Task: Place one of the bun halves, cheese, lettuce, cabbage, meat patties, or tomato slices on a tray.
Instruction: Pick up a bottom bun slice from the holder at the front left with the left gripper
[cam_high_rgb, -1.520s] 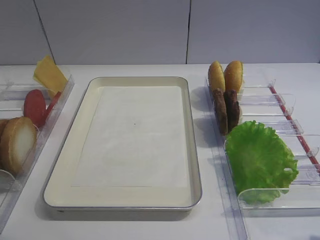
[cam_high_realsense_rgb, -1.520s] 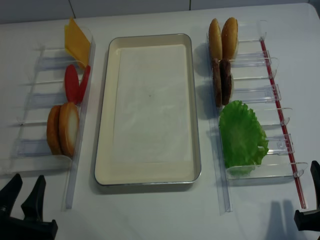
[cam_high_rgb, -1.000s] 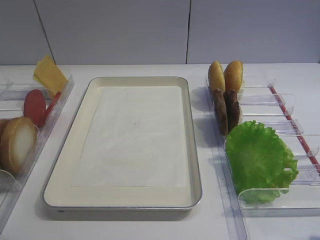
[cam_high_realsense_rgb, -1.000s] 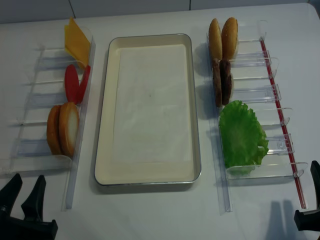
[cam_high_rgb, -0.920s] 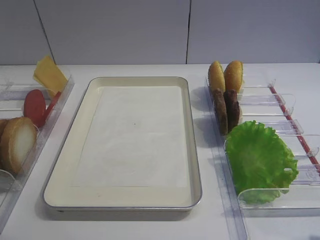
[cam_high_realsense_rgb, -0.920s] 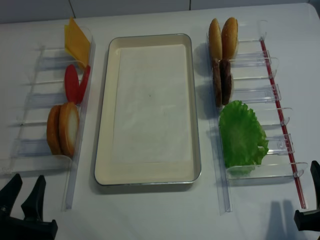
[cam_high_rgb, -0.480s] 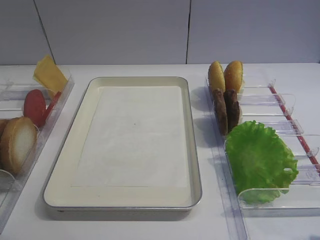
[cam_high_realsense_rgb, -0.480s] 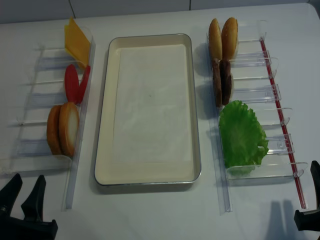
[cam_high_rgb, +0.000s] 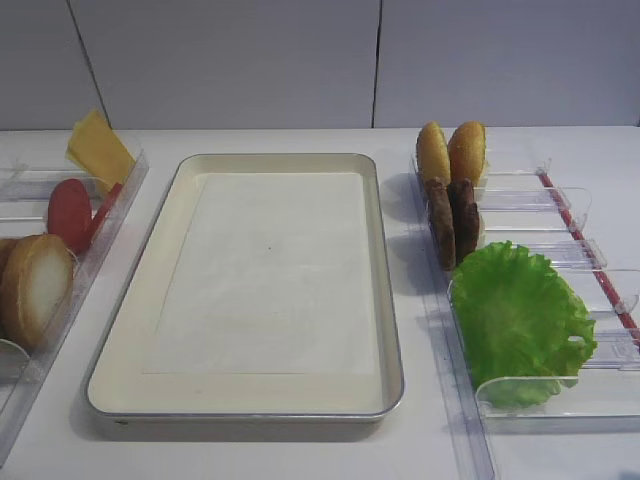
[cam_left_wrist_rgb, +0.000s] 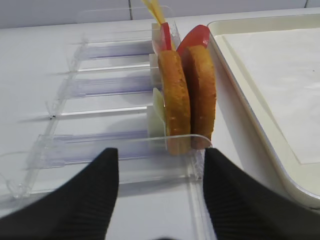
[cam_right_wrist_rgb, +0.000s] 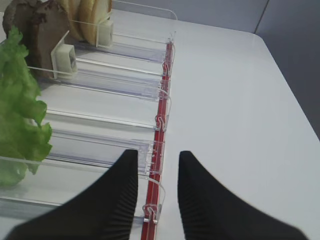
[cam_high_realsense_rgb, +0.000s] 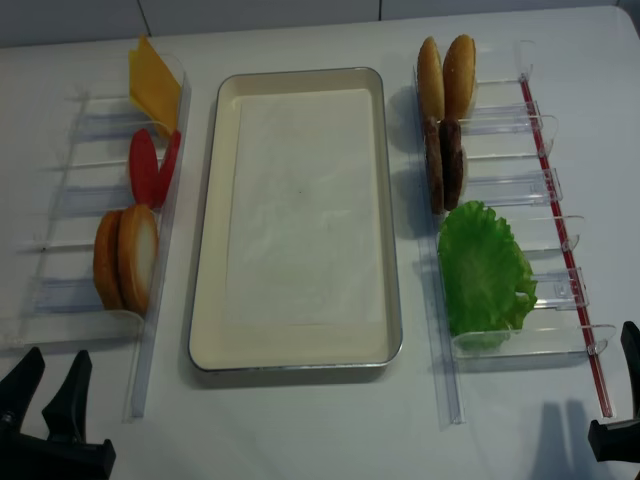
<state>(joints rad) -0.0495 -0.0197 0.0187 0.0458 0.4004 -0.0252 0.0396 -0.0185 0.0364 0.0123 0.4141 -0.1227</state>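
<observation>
Hovering at the near edge of the white table (cam_high_realsense_rgb: 300, 430), the left gripper (cam_high_realsense_rgb: 45, 385) sits low in the left corner with its dark fingers (cam_left_wrist_rgb: 80, 200) spread apart and nothing between them, just short of the near end of the left clear rack (cam_high_realsense_rgb: 70, 300). The right gripper (cam_right_wrist_rgb: 154, 185) hangs at the near right corner over the red strip (cam_right_wrist_rgb: 161, 125) of the right clear rack (cam_high_realsense_rgb: 520, 340); its two ribbed fingers stand apart with a narrow gap and grip nothing. Bare table lies between the two grippers in front of the tray (cam_high_realsense_rgb: 205, 300), which fills the middle with its paper liner (cam_high_realsense_rgb: 300, 200) and carries no food. Narrow strips of table run between the tray's long rims and each rack. In the left rack, nearest first, stand the pale-faced bun half (cam_high_realsense_rgb: 138, 255) touching the brown domed bun half (cam_high_realsense_rgb: 104, 258), then the tomato slices (cam_high_realsense_rgb: 143, 166), then the cheese (cam_high_realsense_rgb: 153, 78) at the far end. In the right rack the lettuce (cam_high_realsense_rgb: 485, 275) fills the near slots, the meat patties (cam_high_realsense_rgb: 443, 165) stand on edge beyond it, and two yellower bun halves (cam_high_realsense_rgb: 446, 75) stand upright farthest back. No writing or labels can be read anywhere.
</observation>
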